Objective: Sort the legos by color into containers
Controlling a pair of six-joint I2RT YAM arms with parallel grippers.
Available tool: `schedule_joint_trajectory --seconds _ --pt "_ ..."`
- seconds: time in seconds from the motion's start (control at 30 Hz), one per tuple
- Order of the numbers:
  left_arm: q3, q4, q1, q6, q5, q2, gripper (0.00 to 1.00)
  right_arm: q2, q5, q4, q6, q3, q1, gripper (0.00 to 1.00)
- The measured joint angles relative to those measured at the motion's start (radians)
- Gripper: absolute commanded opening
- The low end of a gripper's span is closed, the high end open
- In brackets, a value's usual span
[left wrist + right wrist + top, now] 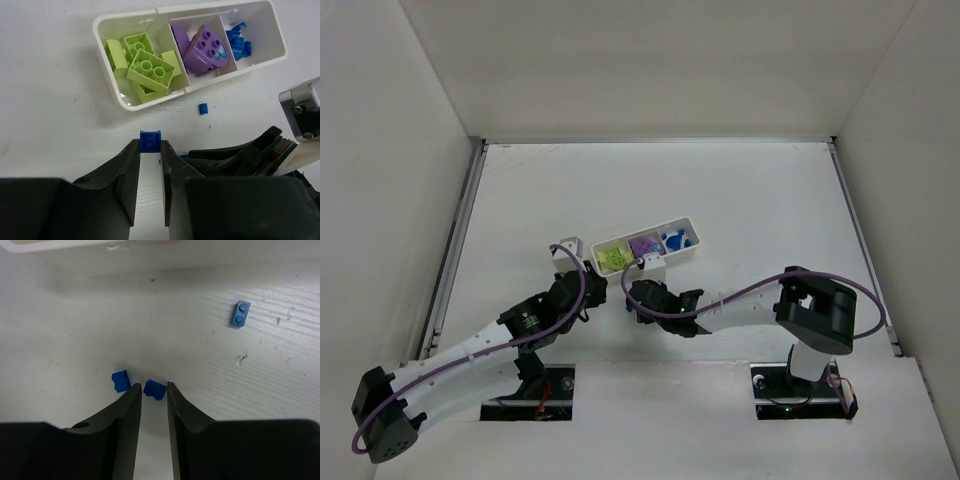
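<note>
The white tray (107, 89) holds yellow-green bricks (148, 67) in its left compartment, purple blocks (205, 50) in the middle one and blue bits (239, 44) in the right one; it also shows in the top view (692, 251). My left gripper (150, 143) is shut on a small blue brick (150, 139) just in front of the tray. My right gripper (154, 386) is narrowly open, with a skewed blue brick (154, 389) lying on the table between its tips. Another blue brick (120, 380) lies just left of its left finger. Both grippers (590, 300) (632, 296) sit close together.
A loose blue two-stud piece (240, 313) lies on the table near the tray's front wall, also seen in the left wrist view (202, 108). The right arm's black fingers (240, 150) lie right beside my left gripper. The small white shape left of the tray is part of my left arm.
</note>
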State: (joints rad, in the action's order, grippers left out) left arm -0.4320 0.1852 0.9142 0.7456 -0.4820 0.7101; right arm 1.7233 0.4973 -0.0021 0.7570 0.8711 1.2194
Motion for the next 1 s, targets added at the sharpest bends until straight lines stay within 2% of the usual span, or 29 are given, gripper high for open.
schedule_joint_trajectory --seconds 0.2,0.43,0.57,0.77,0.93,1.0 --pt "0.000 0.000 -0.004 -0.014 0.003 -0.004 0.17 0.019 0.028 -0.030 0.008 0.029 0.013 0.21" --pt "-0.020 -0.002 -0.008 -0.037 0.003 -0.006 0.17 0.000 0.054 -0.045 0.004 0.024 0.013 0.20" --pt "-0.045 -0.022 -0.008 -0.044 0.012 0.010 0.17 -0.108 0.057 -0.051 -0.030 -0.007 -0.004 0.20" --pt "-0.106 -0.094 -0.001 -0.060 0.045 0.091 0.17 -0.242 0.060 0.000 -0.115 -0.008 -0.183 0.21" --pt "-0.144 -0.165 0.008 -0.074 0.065 0.167 0.17 -0.201 0.061 0.025 -0.167 0.011 -0.351 0.21" --pt "-0.156 -0.195 0.010 -0.077 0.078 0.198 0.17 -0.172 0.060 0.032 -0.182 0.021 -0.394 0.24"
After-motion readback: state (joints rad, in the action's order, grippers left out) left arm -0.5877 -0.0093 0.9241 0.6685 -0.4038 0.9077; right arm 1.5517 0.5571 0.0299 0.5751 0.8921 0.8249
